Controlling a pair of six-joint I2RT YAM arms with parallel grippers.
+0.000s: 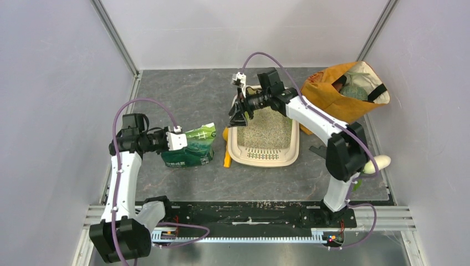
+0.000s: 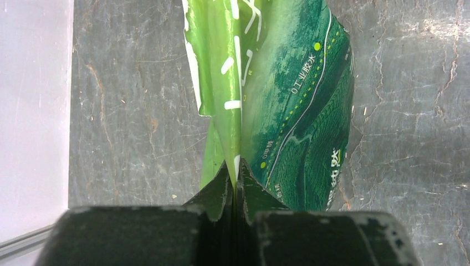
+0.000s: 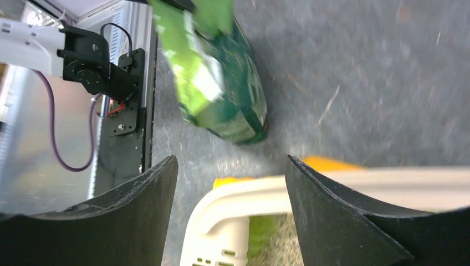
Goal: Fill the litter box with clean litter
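Observation:
The litter box (image 1: pixel 295 145), beige-rimmed, sits mid-table with its slotted grate at the near end. Pale sandy clean litter (image 1: pixel 266 128) covers its inside. My right gripper (image 1: pixel 238 117) is open and empty above the box's left rim. In the right wrist view the gripper (image 3: pixel 230 160) has its jaws wide apart over the beige rim (image 3: pixel 249 194), with lime-green wall (image 3: pixel 263 233) and litter (image 3: pixel 285 249) below. My left gripper (image 1: pixel 184 145) is shut on the top edge of the green printed bag (image 1: pixel 194 152), which stands left of the box. The left wrist view shows the gripper (image 2: pixel 235 169) pinching the bag's (image 2: pixel 294 111) flattened edge.
An orange fabric bag (image 1: pixel 343 91) with things inside stands at the back right. A yellow-orange tool (image 1: pixel 226 159) lies against the box's left side, also in the right wrist view (image 3: pixel 327 163). A white oblong object (image 1: pixel 378 163) lies at the right edge. Enclosure walls stand on three sides.

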